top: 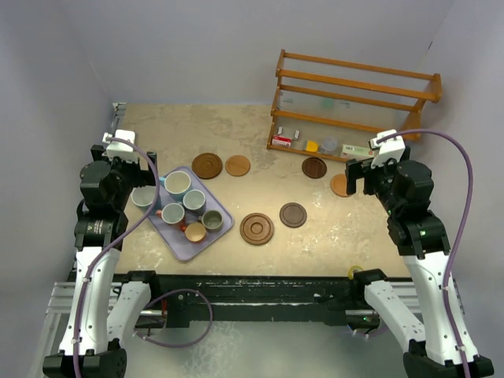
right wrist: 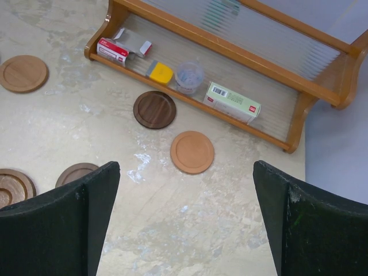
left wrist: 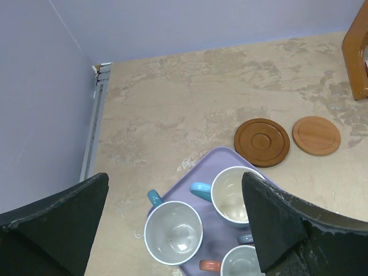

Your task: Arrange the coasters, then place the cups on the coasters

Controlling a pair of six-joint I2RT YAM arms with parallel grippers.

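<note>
Left gripper [left wrist: 175, 184] and right gripper [right wrist: 185, 167] both released, nothing held.
I see the cups [left wrist: 172, 233] crowded on the tray [left wrist: 227, 158] right under my left fingers; coasters [right wrist: 192, 152] lie loose just ahead and left of my right fingers.

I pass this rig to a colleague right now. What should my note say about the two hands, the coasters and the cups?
Left hand: open, holds nothing, hovers at the left edge of the lavender tray.
Right hand: open, holds nothing, hovers near the wooden rack.
Cups: all six stand on the tray.
Coasters: six lie scattered on the table: two beyond the tray, two in front of the rack, two in the middle.
Done: nothing visible; no cup is on a coaster.
Left: arrange the coasters, then set one cup on each.
</note>
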